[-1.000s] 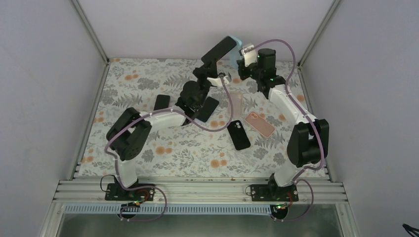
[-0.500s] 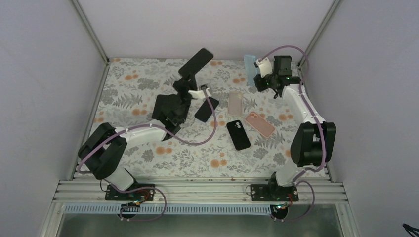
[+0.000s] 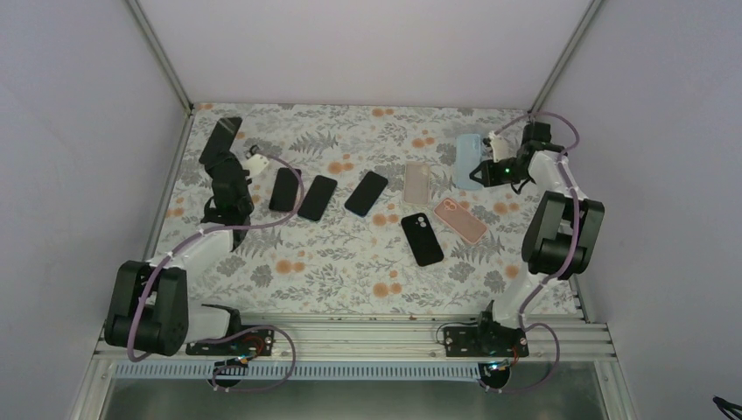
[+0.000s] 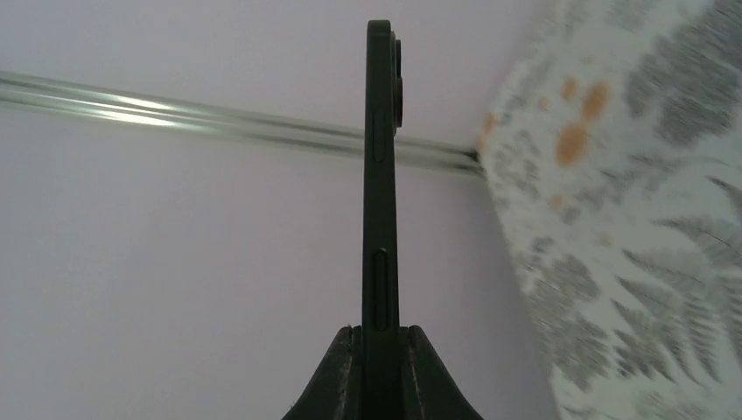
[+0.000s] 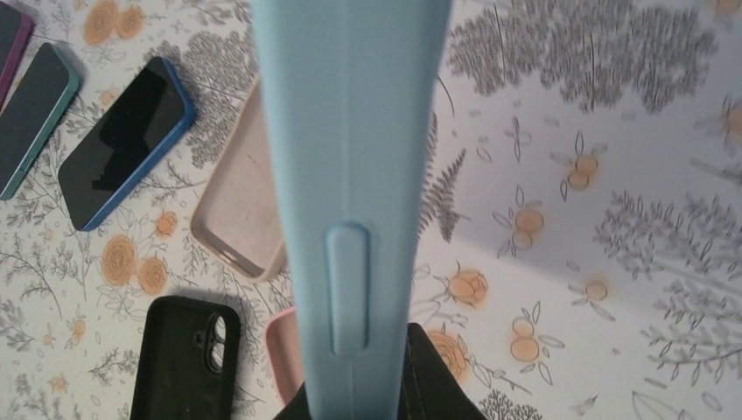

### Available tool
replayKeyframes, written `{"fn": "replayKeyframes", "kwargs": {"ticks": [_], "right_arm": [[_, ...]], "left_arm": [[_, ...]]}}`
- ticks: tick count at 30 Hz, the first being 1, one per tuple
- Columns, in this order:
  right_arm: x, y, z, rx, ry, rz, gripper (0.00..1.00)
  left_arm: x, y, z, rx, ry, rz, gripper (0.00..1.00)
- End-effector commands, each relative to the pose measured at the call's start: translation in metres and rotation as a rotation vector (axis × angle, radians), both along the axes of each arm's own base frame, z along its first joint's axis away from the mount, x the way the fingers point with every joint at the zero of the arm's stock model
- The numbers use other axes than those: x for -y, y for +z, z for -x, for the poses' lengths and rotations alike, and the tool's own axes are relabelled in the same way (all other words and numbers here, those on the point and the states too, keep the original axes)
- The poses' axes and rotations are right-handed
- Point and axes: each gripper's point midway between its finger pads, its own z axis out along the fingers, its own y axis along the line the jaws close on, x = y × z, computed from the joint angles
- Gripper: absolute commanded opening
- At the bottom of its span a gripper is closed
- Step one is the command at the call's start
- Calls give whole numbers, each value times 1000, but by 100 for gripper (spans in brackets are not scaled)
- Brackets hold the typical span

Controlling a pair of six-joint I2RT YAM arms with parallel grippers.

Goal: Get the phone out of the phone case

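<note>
phone (image 4: 381,219) glossy | phone case (image 5: 350,131) smooth matt | table cover (image 3: 350,271) matt print

Gripping a black phone (image 4: 380,175) edge-on, upright, pinched in the left gripper (image 4: 380,339); camera bump (image 4: 398,83) up top, floral mat (image 4: 647,219) off right.

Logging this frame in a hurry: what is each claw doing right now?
Left claw: shut on the black phone, held edge-on.
Right claw: shut on the light blue case.
</note>
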Motion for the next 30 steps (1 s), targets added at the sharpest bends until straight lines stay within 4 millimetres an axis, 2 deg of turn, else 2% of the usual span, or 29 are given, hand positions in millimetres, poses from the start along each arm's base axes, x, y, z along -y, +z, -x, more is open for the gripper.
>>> {"fn": "replayKeyframes", "kwargs": {"ticks": [1, 5, 10, 15, 19, 20, 21, 24, 25, 27, 28, 29, 30], "right_arm": [[8, -7, 1, -38, 6, -90, 4], [36, -24, 0, -69, -42, -69, 4], [76, -44, 6, -112, -96, -61, 4], [100, -58, 17, -139, -124, -81, 4], [103, -75, 24, -181, -123, -104, 4], [104, -78, 24, -188, -126, -109, 6], [105, -81, 24, -190, -128, -110, 10], [112, -86, 21, -179, -153, -91, 27], [113, -87, 21, -178, -154, -85, 32], [118, -89, 21, -177, -166, -60, 56], [121, -87, 19, -165, -173, -39, 94], [126, -87, 19, -161, -190, -13, 99], [132, -84, 18, -148, -211, 17, 100]], "left_arm": [[-6, -50, 7, -126, -19, 71, 2], [-12, -89, 13, -208, -9, 42, 2], [-30, -139, 17, -286, 60, -28, 2], [-36, -163, 22, -295, 82, -67, 2], [-36, -176, 22, -325, 81, -59, 3], [-36, -178, 22, -333, 80, -58, 8], [-35, -179, 23, -337, 77, -56, 24], [-36, -181, 25, -360, 77, -58, 84], [-37, -181, 25, -365, 81, -61, 98], [-41, -179, 27, -372, 98, -68, 100], [-45, -175, 29, -370, 108, -72, 100], [-47, -172, 30, -369, 116, -72, 100], [-51, -168, 31, -365, 126, -70, 100]]}}
